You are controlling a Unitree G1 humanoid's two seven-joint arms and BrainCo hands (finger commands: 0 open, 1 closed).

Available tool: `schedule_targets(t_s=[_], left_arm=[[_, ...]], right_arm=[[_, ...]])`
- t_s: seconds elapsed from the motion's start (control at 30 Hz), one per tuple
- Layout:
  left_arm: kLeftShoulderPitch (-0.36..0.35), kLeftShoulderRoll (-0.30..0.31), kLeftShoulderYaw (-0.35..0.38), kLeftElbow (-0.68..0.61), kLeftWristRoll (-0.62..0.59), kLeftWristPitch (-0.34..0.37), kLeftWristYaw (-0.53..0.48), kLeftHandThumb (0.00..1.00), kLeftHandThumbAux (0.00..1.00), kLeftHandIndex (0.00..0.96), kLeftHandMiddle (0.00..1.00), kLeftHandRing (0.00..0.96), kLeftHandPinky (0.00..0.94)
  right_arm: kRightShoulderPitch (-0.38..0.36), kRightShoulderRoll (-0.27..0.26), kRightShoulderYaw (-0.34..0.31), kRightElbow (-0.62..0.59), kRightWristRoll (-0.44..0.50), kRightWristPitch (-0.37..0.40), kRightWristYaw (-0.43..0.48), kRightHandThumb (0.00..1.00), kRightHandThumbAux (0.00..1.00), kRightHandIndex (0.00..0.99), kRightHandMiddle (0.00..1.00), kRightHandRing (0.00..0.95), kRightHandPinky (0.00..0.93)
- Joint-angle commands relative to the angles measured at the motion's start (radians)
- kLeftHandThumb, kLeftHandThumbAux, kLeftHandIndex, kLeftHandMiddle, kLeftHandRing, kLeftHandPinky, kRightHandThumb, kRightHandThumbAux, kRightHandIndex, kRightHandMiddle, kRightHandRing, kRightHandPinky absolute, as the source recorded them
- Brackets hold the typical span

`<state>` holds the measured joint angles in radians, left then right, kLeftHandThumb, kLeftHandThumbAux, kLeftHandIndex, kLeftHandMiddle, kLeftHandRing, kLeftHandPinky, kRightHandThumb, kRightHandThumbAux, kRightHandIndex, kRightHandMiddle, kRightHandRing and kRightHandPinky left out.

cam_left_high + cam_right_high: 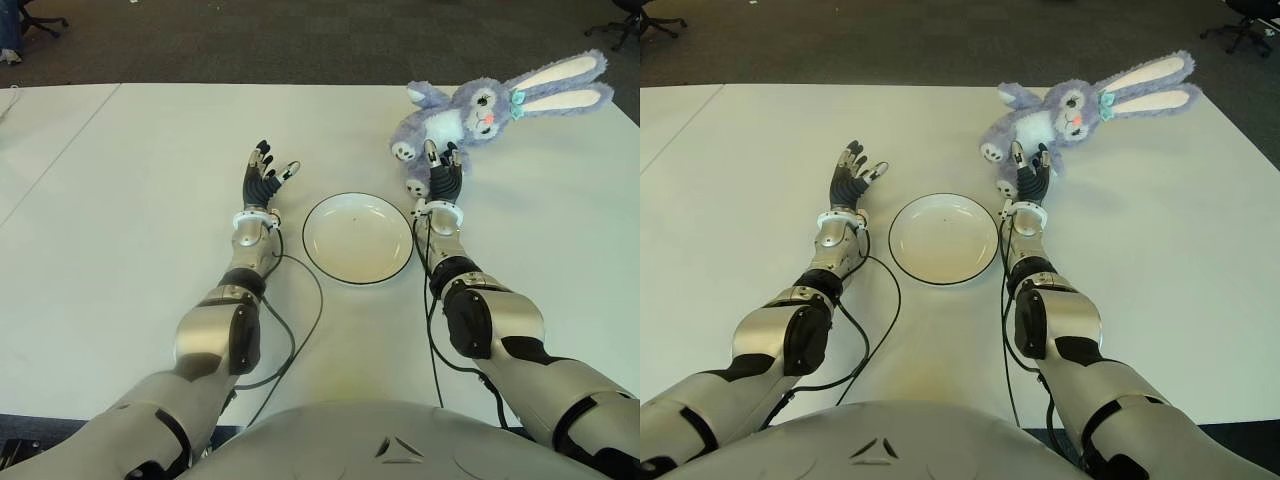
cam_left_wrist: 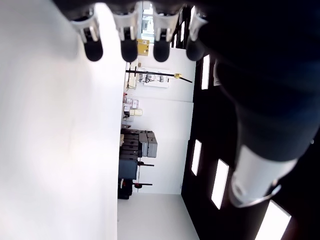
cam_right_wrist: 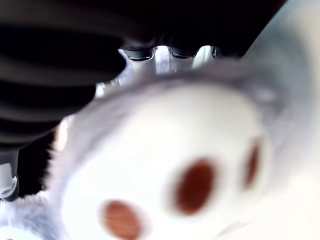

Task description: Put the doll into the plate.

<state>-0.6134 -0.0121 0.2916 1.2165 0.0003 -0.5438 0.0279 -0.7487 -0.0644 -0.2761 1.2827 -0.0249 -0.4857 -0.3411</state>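
The right hand (image 1: 441, 168) reached over the fluffy lilac doll (image 1: 470, 110), fingers extended around its foot, not clasped. The left hand (image 1: 264, 178) lay open beside the round white plate (image 1: 358, 238).

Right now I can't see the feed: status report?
Right hand open at doll's foot, no grasp. Left hand open, idle left of plate. Plate empty, path clear.

office, grey carpet (image 1: 250, 40), office chairs (image 1: 612, 25)
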Motion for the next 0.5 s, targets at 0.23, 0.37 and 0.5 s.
schedule_targets(t_s=[0.23,0.37,0.5], left_arm=[[0.198,-0.041,0.015,0.14,-0.017,0.174,-0.014,0.019,0.777,0.0,0.0,0.0,0.012],[0.2,-0.046,0.022,0.142,-0.022,0.172,-0.016,0.021,0.786,0.0,0.0,0.0,0.013],[0.201,-0.051,0.023,0.14,-0.023,0.169,-0.014,0.021,0.785,0.0,0.0,0.0,0.014]], right_arm=[[0.01,0.009,0.014,0.042,-0.001,0.081,0.031,0.152,0.437,0.0,0.0,0.0,0.0],[0.01,0.009,0.019,0.043,-0.002,0.084,0.032,0.15,0.432,0.0,0.0,0.0,0.0],[0.01,0.009,0.022,0.043,0.0,0.086,0.035,0.147,0.429,0.0,0.0,0.0,0.0]])
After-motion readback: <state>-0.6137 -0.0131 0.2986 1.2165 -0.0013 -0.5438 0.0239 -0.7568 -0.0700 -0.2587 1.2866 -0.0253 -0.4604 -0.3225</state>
